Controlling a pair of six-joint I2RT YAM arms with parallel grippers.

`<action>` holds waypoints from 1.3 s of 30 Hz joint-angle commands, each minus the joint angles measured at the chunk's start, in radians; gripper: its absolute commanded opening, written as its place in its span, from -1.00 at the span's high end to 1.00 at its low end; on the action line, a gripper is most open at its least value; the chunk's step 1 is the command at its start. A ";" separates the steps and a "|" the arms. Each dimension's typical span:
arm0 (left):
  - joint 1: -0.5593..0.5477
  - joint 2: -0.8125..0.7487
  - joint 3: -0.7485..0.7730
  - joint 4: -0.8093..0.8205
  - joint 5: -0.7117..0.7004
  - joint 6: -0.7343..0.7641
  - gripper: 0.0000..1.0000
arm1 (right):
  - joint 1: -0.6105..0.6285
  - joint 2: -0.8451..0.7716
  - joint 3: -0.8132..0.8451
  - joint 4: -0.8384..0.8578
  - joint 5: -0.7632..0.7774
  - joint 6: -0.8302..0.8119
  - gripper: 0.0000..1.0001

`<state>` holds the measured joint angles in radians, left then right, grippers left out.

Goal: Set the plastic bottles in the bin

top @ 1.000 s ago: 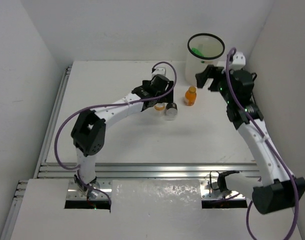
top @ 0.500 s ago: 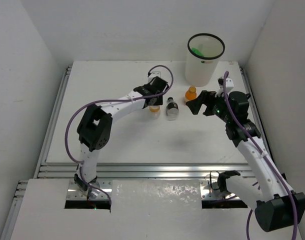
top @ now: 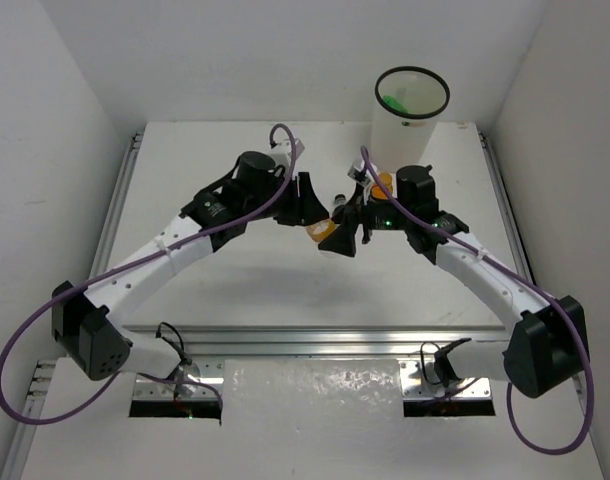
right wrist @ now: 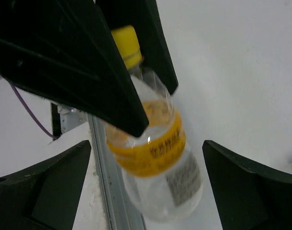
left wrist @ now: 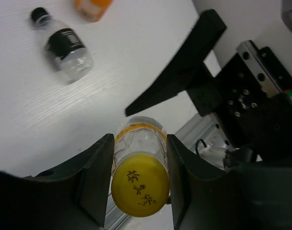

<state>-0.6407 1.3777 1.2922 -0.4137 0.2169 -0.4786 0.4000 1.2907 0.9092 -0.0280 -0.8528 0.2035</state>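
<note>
My left gripper [left wrist: 140,148] is shut on a small clear bottle with a yellow cap and yellow band [left wrist: 140,184], held above the table. In the top view this bottle [top: 323,231] hangs at mid-table between the left gripper [top: 310,208] and the right gripper [top: 343,236]. My right gripper [right wrist: 146,191] is open, one finger on each side of the bottle [right wrist: 153,163], not touching it. A clear bottle with a black cap and dark label [left wrist: 64,48] lies on the table. An orange bottle [top: 383,184] stands beside it. The bin [top: 408,125] stands at the back right, with something green inside.
Aluminium rails [top: 285,340] run along the table's near edge and another rail [top: 113,220] along its left side. White walls close in on the left, back and right. The right arm's forearm [top: 475,265] crosses the table's right half.
The left gripper closed on the yellow-capped bottle and carried it up and toward the middle. The right arm swung from beside the bin to the left, its open jaws now around the same bottle.
</note>
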 commanded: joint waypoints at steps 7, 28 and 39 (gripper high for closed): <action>0.006 -0.045 -0.013 0.124 0.170 -0.051 0.68 | 0.094 -0.013 0.053 0.048 0.112 -0.072 0.99; 0.006 -0.607 -0.270 -0.217 -0.723 -0.012 -0.99 | -0.228 0.453 0.774 0.079 1.186 0.122 0.98; 0.004 -0.695 -0.418 -0.186 -0.728 0.035 -0.99 | -0.267 0.958 1.340 0.022 1.247 -0.064 -0.98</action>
<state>-0.6399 0.7109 0.8940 -0.6487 -0.5186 -0.4751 0.1322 2.2795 2.2387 -0.0193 0.3771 0.1890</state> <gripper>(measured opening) 0.995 0.980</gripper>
